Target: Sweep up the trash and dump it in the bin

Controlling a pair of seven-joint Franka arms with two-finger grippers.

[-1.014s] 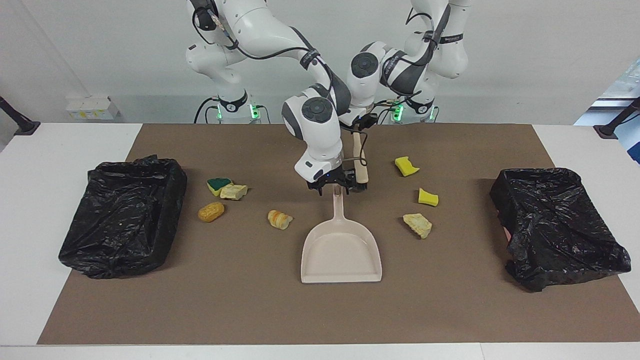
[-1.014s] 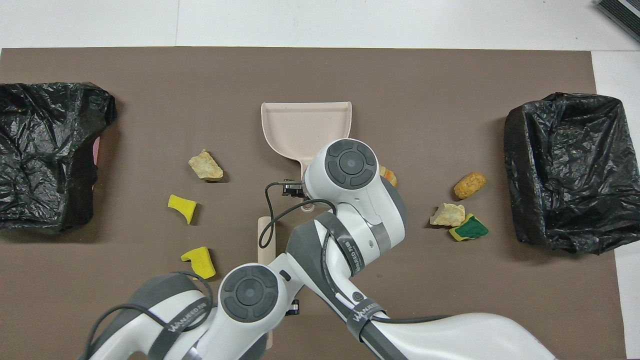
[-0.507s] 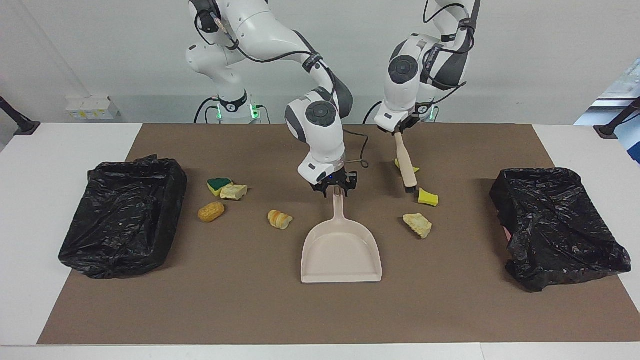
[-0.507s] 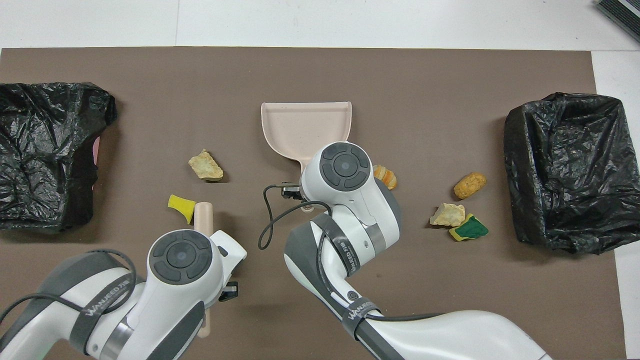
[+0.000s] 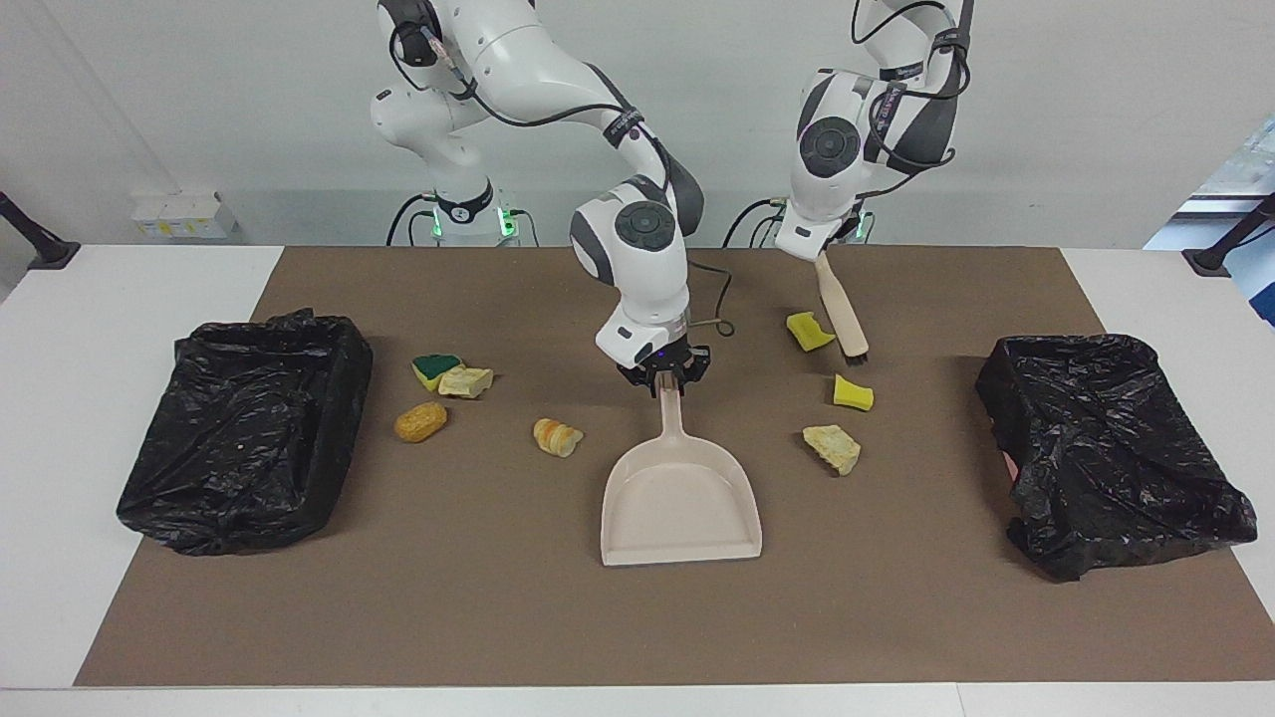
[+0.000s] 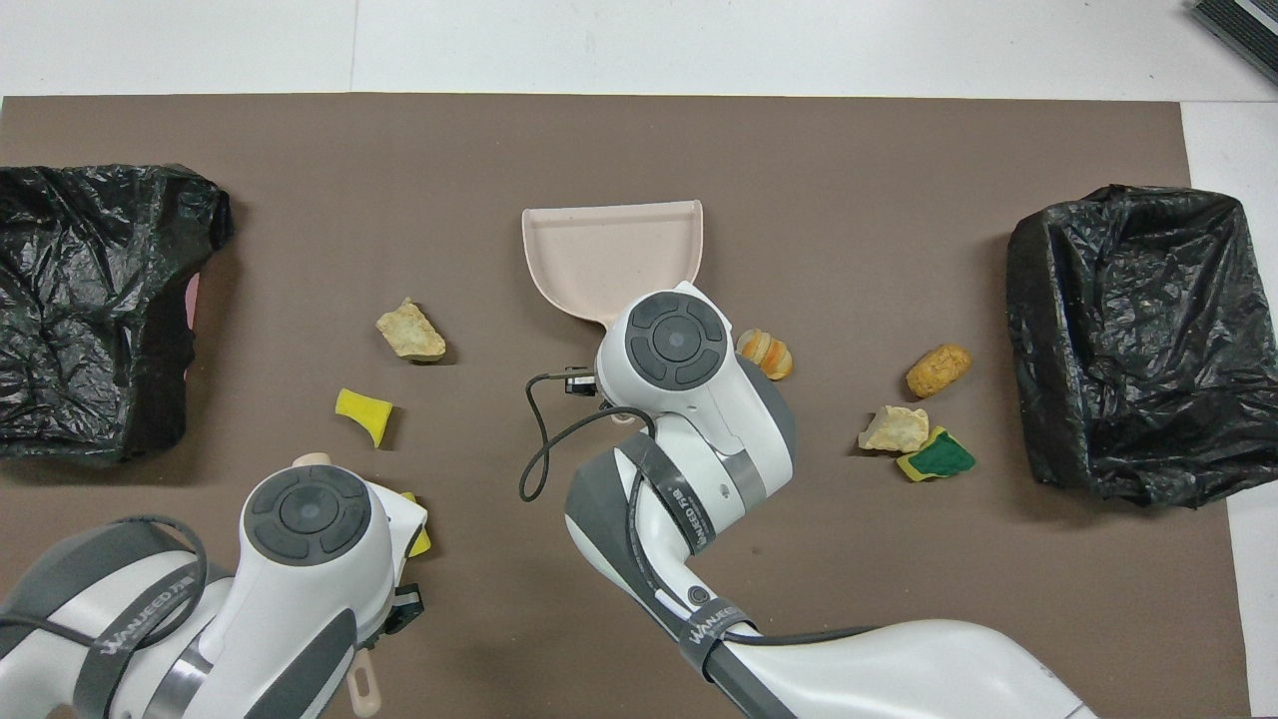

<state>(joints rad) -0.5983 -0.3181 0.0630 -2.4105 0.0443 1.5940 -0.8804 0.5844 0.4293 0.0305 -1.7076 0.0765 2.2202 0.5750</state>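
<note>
Right hand clamped on dustpan handle, pan flat mid-desk. Left hand clamped on brush, bristles beside yellow sponge bit. All trash out on mat, bins unfilled. Step: tools gripped, sweeping about to start. Next: drag scraps toward pan mouth.

Robotics laboratory test cell: two white robot arms mounted at the edge of a white table covered by a brown mat, bare pale wall, staged props laid out between two bins lined with black bags
</note>
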